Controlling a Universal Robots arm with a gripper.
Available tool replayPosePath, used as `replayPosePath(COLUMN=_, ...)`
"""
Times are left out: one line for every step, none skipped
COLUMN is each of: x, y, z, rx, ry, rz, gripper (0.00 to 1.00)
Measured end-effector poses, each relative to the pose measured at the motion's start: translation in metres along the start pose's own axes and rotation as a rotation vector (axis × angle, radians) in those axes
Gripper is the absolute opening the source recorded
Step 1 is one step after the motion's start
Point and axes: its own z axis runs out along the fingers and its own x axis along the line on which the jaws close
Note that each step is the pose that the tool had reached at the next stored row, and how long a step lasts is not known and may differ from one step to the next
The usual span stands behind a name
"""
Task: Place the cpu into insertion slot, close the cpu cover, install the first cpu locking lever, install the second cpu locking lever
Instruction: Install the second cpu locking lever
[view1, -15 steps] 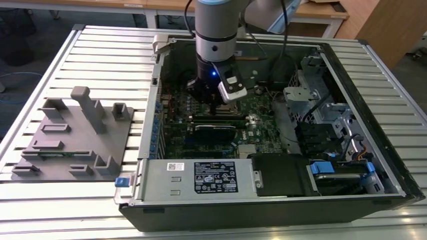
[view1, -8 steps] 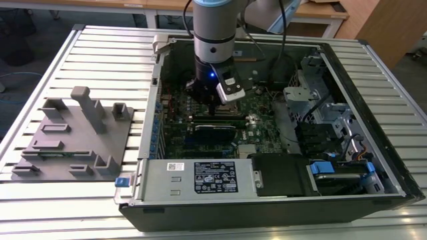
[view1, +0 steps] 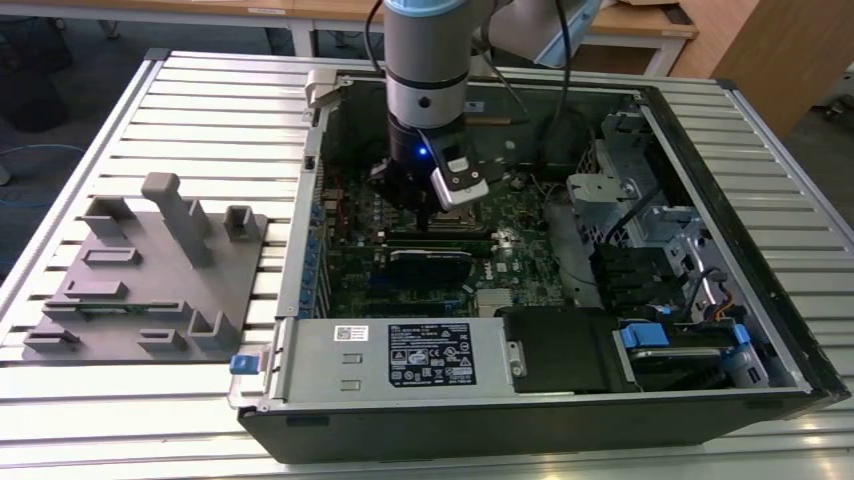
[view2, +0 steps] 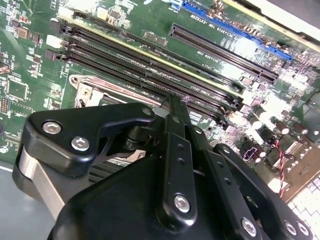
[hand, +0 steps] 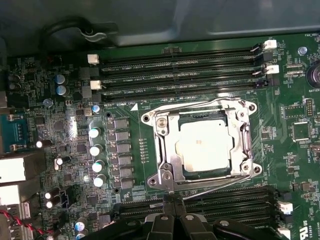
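In the first wrist view the cpu (hand: 206, 145) lies flat in the insertion slot (hand: 197, 116) on the green board. The silvery cpu cover (hand: 167, 150) is down over it, framing the chip. One thin wire locking lever (hand: 200, 105) runs along the cover's far side. A second lever (hand: 215, 184) slants along the near side and ends at my fingertips. My gripper (hand: 170, 199) is shut, its tips together at that lever's end by the socket's corner. My gripper (view2: 175, 107) also looks shut in the second wrist view, beside the socket's metal corner (view2: 85, 92). In the exterior view the gripper (view1: 424, 225) reaches down into the open computer case.
Long black memory slots (hand: 180, 65) flank the socket on both sides, with upright capacitors (hand: 95, 150) close by. The case walls (view1: 694, 200), drive bays (view1: 667, 270) and power supply (view1: 400, 355) hem in the board. A grey fixture plate (view1: 140, 275) sits at the exterior view's left.
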Motion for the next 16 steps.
replayPosePath(x=0.0004, y=-0.0001, z=0.0002, rx=-0.0002, ry=0.0002, rz=0.0, gripper=0.1)
replayPosePath(x=0.0006, y=-0.0001, z=0.0006, rx=-0.0014, ry=0.0003, rz=0.0, gripper=0.1)
replayPosePath(x=0.0007, y=-0.0004, z=0.0009, rx=-0.0039, ry=0.0008, rz=0.0, gripper=0.1)
replayPosePath(x=0.0009, y=-0.0006, z=0.0013, rx=-0.0083, ry=0.0013, rz=0.0, gripper=0.1)
replayPosePath(x=0.001, y=-0.0008, z=0.0016, rx=-0.0119, ry=0.0016, rz=0.001, gripper=0.1)
replayPosePath(x=0.001, y=-0.001, z=0.0019, rx=-0.0153, ry=0.002, rz=0.001, gripper=0.1)
replayPosePath(x=0.001, y=-0.0014, z=0.0021, rx=-0.0192, ry=0.0024, rz=0.001, gripper=0.1)
replayPosePath(x=0.001, y=-0.0018, z=0.0024, rx=-0.024, ry=0.003, rz=0.001, gripper=0.1)
replayPosePath(x=0.001, y=-0.0023, z=0.0026, rx=-0.0291, ry=0.0036, rz=0.001, gripper=0.1)
replayPosePath(x=0.001, y=-0.0027, z=0.0028, rx=-0.0349, ry=0.0044, rz=0.002, gripper=0.1)
replayPosePath(x=0.0011, y=-0.0031, z=0.003, rx=-0.0412, ry=0.0052, rz=0.002, gripper=0.1)
replayPosePath(x=0.0012, y=-0.0035, z=0.0032, rx=-0.0478, ry=0.006, rz=0.002, gripper=0.1)
replayPosePath(x=0.0012, y=-0.0037, z=0.0033, rx=-0.0518, ry=0.0064, rz=0.003, gripper=0.1)
replayPosePath(x=0.0012, y=-0.0036, z=0.0034, rx=-0.052, ry=0.0064, rz=0.003, gripper=0.1)
replayPosePath(x=0.0012, y=-0.0036, z=0.0034, rx=-0.0521, ry=0.0063, rz=0.003, gripper=0.1)
replayPosePath(x=0.0012, y=-0.0036, z=0.0034, rx=-0.0521, ry=0.0064, rz=0.003, gripper=0.1)
